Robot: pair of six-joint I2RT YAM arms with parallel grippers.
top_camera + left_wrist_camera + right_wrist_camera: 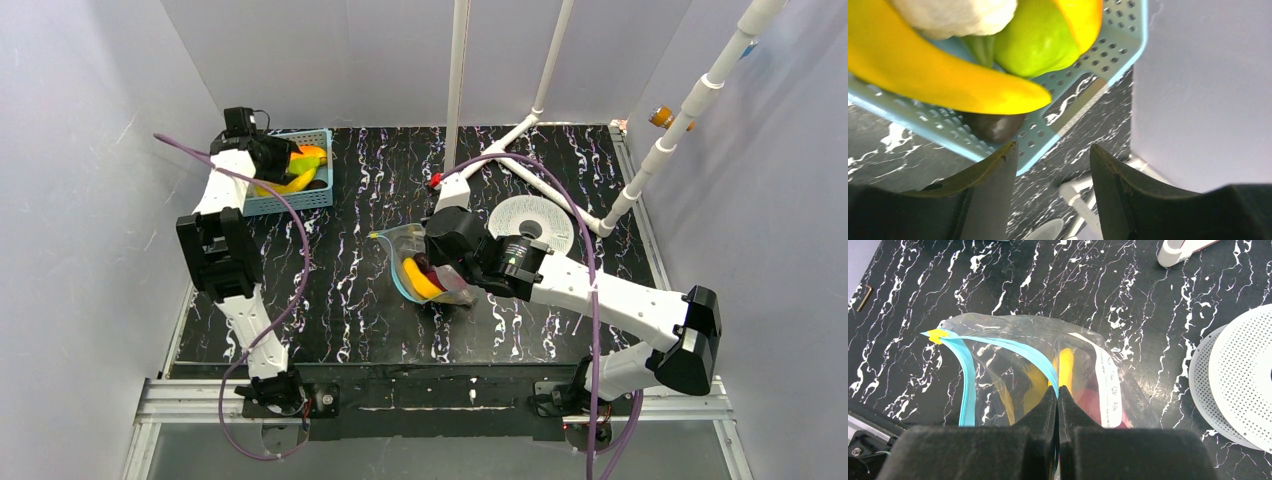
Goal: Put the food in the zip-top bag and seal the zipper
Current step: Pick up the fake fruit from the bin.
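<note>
Hovering above the blue basket (pixel 1118 50), the left gripper (pixel 1053 155), jaws spread, should descend squarely around the banana (pixel 938 75). At table centre, the right gripper (pixel 1058 390) pinches the zipper (pixel 1018 347) and should keep the partly filled zip-top bag (pixel 998 327) gaping.

Banana (pixel 923 75) cut by left edge; dark piece (pixel 995 127) half hidden beneath; zip-top bag (pixel 998 335) bottom behind right tool (pixel 1058 391).

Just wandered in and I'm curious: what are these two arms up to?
They are bagging toy food. The right gripper is shut on the zipper edge of the clear zip-top bag, which already holds a banana and a red piece. The left gripper hangs open over the blue basket, where a second banana and a green piece wait.
</note>
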